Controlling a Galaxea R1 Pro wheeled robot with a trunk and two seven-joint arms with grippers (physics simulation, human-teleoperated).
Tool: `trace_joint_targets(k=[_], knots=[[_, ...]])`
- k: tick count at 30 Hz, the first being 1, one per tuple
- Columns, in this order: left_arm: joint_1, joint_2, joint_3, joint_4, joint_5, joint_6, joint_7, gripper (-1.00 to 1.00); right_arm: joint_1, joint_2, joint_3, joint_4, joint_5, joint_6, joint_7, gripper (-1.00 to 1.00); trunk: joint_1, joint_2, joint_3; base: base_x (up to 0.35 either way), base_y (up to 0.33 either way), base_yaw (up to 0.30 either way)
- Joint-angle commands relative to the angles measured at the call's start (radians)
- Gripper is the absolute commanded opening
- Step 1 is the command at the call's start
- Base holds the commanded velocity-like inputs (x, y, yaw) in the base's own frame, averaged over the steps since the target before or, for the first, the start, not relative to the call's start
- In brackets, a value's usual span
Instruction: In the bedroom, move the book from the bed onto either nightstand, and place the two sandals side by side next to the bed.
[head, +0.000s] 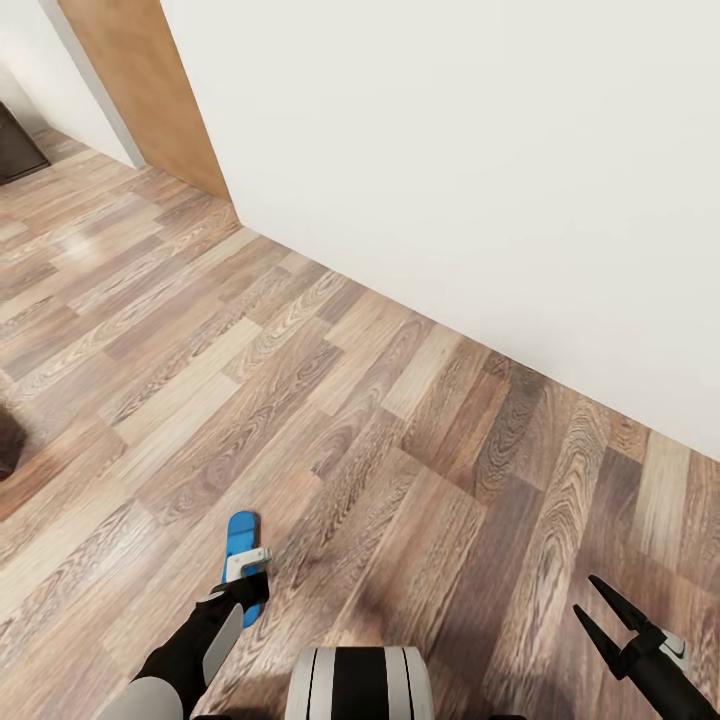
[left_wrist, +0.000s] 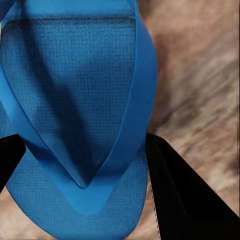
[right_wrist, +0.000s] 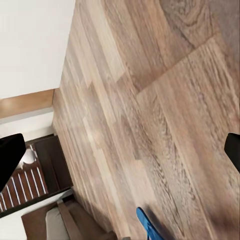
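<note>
Left arm bent low over the floor, its left gripper clamped on a bright blue sandal that juts forward beyond the fingers. Seen from the left wrist: black fingers pressed against both edges of the sandal's sole, a finely dimpled foam surface crossed by smooth blue straps meeting in a V. Whether the sole touches the boards or hangs just above them, impossible to tell.

Right arm low at the robot's right, right gripper spread wide, two slim black tapering fingers with nothing between them.

Underfoot, wood-grain floor in mixed pale and dark brown planks, glossy in patches. Ahead, a plain white wall running diagonally, meeting a tan wooden panel at its far corner. Open floor between wall and robot, and more stretching away to the left. From the right wrist: dark brown furniture at the floor's far end, too partial to identify.
</note>
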Motion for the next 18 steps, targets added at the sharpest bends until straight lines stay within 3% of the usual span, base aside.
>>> trace_joint_targets(k=[1, 18], knots=[[0.0, 0.0, 0.0, -0.002, 0.005, 0.007, 0.004, -1.0, 0.0, 0.0, 0.0, 0.0, -0.006, 0.007, 0.0, 1.0, -0.001, 0.0, 0.003, 0.0, 0.0, 0.0], [0.0, 0.005, 0.002, -0.008, 0.008, 0.009, -0.009, -1.0, 0.0, -0.005, 0.0, 0.001, 0.0, 0.007, -0.002, 1.0, -0.008, 0.004, 0.069, 0.0, 0.0, 0.0]])
